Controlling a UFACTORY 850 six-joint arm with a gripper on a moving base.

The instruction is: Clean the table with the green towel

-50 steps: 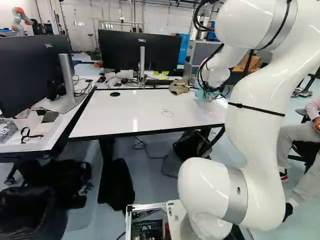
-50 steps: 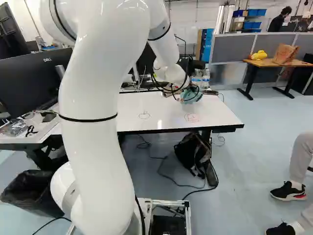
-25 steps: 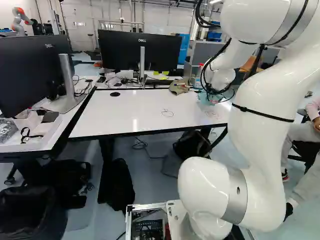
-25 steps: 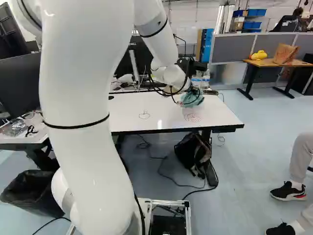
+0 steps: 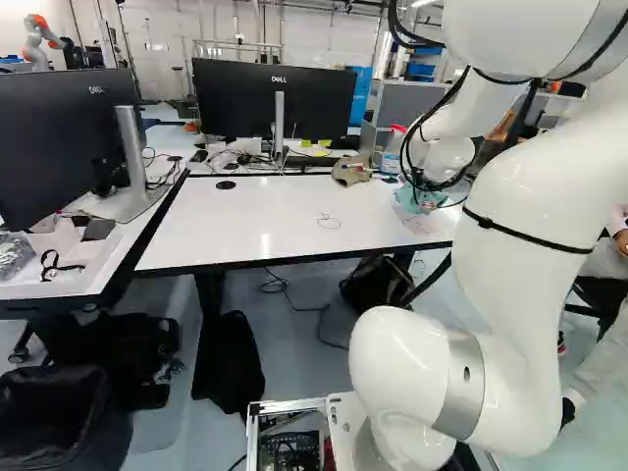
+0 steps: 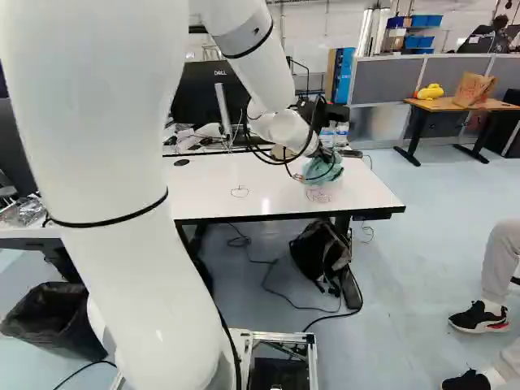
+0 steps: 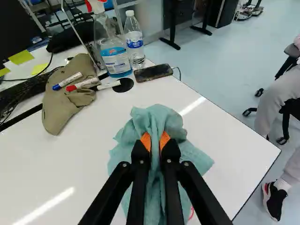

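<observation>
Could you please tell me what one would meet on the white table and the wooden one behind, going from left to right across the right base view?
Black disc → round drawing → green towel in the pincer → yellow object → brown paper bag.

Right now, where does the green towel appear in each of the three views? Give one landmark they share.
Left base view: the green towel is right of the middle.
Right base view: right of the middle, just beyond the red drawing.
Wrist view: pinched between the fingers of the gripper.
Shared landmark: the white table beneath it.
</observation>
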